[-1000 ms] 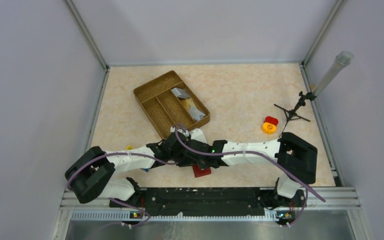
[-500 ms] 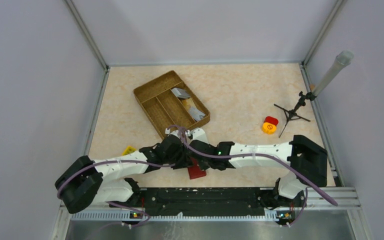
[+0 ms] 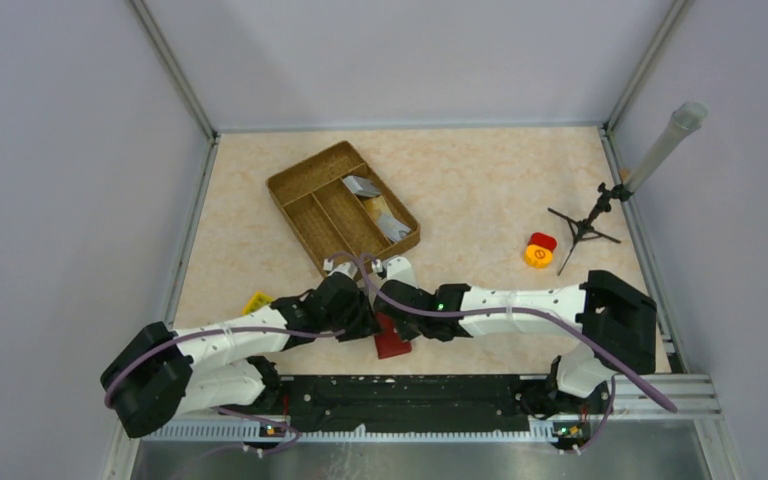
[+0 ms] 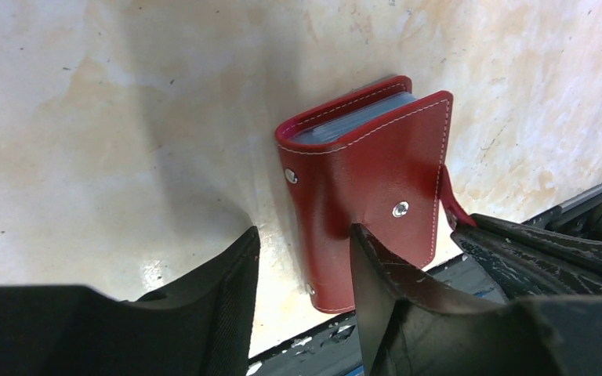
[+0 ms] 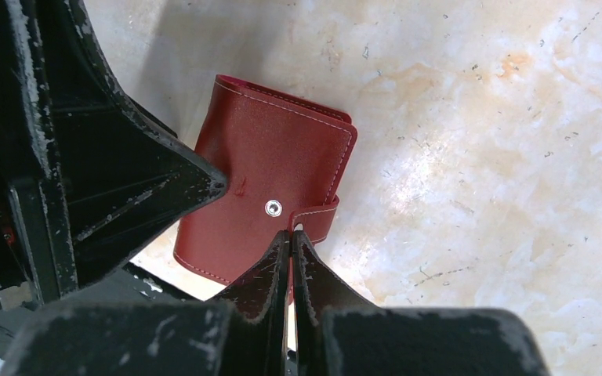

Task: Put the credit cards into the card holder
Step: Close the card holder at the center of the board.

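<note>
The red leather card holder (image 3: 392, 343) lies closed near the table's front edge, with blue-grey sleeves showing at its spine (image 4: 360, 117). My left gripper (image 4: 302, 254) is open; its right fingertip (image 4: 372, 258) rests on the cover and its left finger is on the table beside it. My right gripper (image 5: 290, 235) is shut on the holder's red snap strap (image 5: 317, 219). In the top view both grippers, left (image 3: 360, 318) and right (image 3: 385, 315), meet over the holder. Grey-silver credit cards (image 3: 390, 222) lie in the wicker tray (image 3: 305, 185).
A small yellow thing (image 3: 257, 301) lies on the table just beyond my left arm; I cannot tell what it is. A yellow-red round object (image 3: 538, 251) and a black tripod stand (image 3: 585, 228) are at the right. The black front rail (image 4: 407, 345) runs just in front of the holder.
The left arm's elbow has swung left, uncovering the small yellow thing. The left gripper has shifted slightly left over the holder, which has slid a little left.
</note>
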Robot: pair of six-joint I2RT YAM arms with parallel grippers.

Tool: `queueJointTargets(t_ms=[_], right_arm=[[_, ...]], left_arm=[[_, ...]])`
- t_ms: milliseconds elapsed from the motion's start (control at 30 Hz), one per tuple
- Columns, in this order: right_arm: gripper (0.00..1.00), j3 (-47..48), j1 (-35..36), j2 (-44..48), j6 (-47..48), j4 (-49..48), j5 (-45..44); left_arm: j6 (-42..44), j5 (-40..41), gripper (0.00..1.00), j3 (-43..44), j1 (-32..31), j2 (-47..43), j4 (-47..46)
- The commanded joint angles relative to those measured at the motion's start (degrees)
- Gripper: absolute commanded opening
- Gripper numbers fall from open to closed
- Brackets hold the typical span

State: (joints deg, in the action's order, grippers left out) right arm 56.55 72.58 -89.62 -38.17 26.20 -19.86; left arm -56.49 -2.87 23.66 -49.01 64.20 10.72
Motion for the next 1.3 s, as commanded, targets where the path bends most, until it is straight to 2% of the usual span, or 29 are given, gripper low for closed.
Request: queueJointTargets(t_ms=[0,400,1267], right_arm=[[0.0,-0.18,-0.29,1.34,-0.57,-1.38,-0.27],[0.0,-0.86,-0.24,-1.8,1.67,-5.31,4.6],[0.0,0.45,-0.14,-5.41,1.43,-5.11,1.73]], left_arm=[[-0.77,1.03,0.45,-1.45,0.06,0.21,0.57],[-1.76,-1.73,0.26,-1.51,0.06,5.67,-2.72],[-2.13,-1.87,0.22,-1.34,0.05,6.64,-2.61]])
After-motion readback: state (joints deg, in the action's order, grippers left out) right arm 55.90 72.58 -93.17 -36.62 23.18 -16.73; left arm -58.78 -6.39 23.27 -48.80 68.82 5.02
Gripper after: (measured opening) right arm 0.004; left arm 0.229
